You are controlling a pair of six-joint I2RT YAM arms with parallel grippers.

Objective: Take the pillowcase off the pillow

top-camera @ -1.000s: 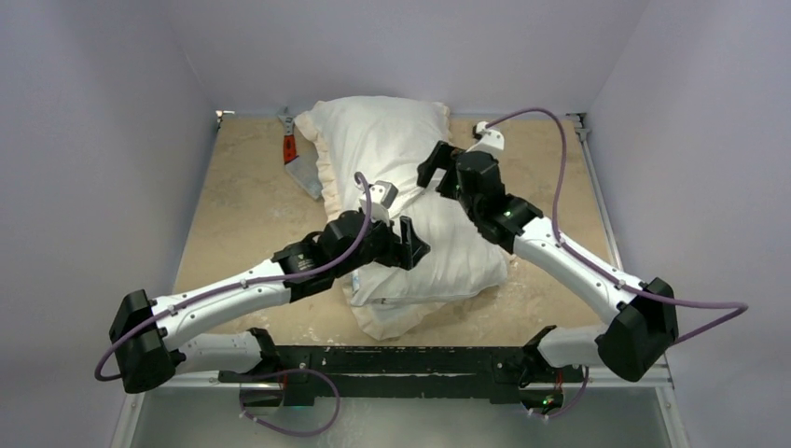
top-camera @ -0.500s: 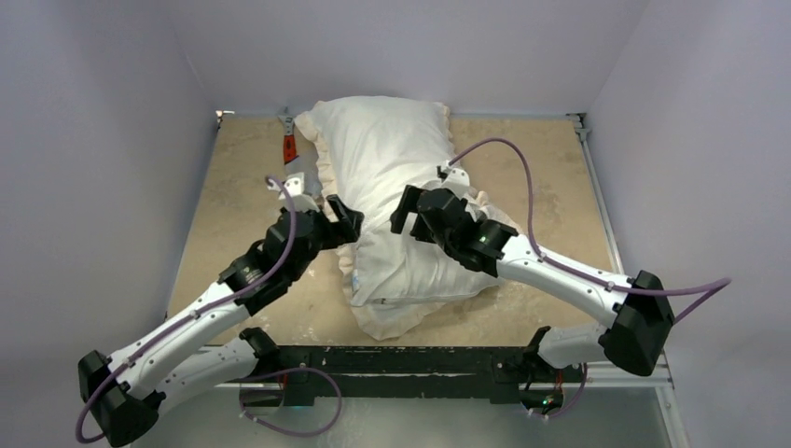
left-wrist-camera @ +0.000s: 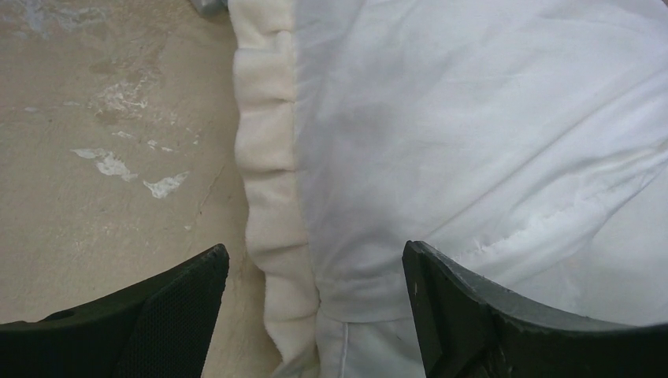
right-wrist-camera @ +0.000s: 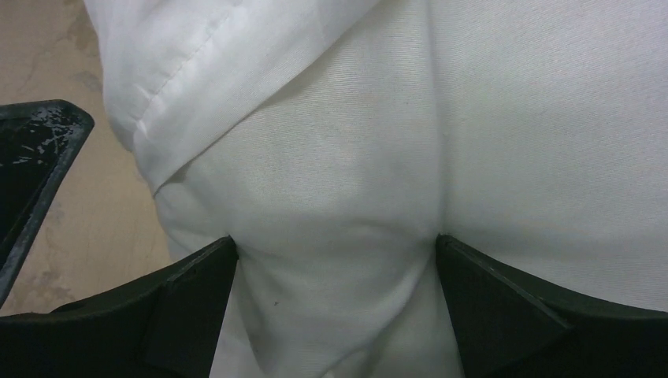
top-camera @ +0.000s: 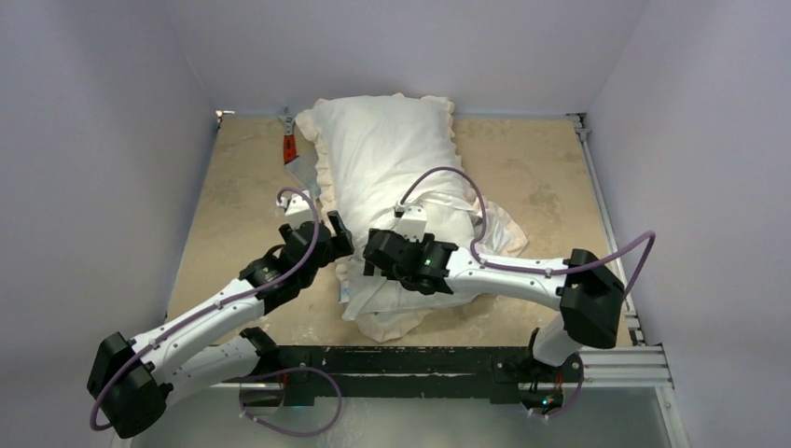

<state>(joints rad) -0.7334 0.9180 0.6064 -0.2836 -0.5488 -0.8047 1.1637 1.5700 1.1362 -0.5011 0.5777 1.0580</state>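
Top view. The pillowcase [top-camera: 382, 149] lay lengthwise down the middle of the tan table [top-camera: 233, 205], white side up, running from upper centre to lower centre of the frame. Its upper half was plump. A cream frill [top-camera: 323, 182] ran down its left edge. A small red object [top-camera: 288, 147] sat on the table at the upper left corner of the pillowcase, beside the frill. A grey patch [top-camera: 301, 174] lay just below it; could not tell what it was.

The left fingers [top-camera: 339, 230] were at the left edge of the pillowcase, about mid-frame. In the wrist view they were set wide, one over bare table, the other over white cloth, the frill between them. Nothing was pinched.

The right fingers [top-camera: 372, 259] were just right of the left ones, over the lower half of the bundle. In the wrist view they were spread wide, with the tips pressed into plump white cloth that bulged up between them and met both inner faces. They were not closed on it.

The pillow [right-wrist-camera: 339, 189] showed as a smooth, plump white surface with a faint speck, filling most of the right wrist view. A hemmed fold [right-wrist-camera: 181, 79] of looser white cloth crossed it at upper left. From the top view, pillow and cover could not be told apart.
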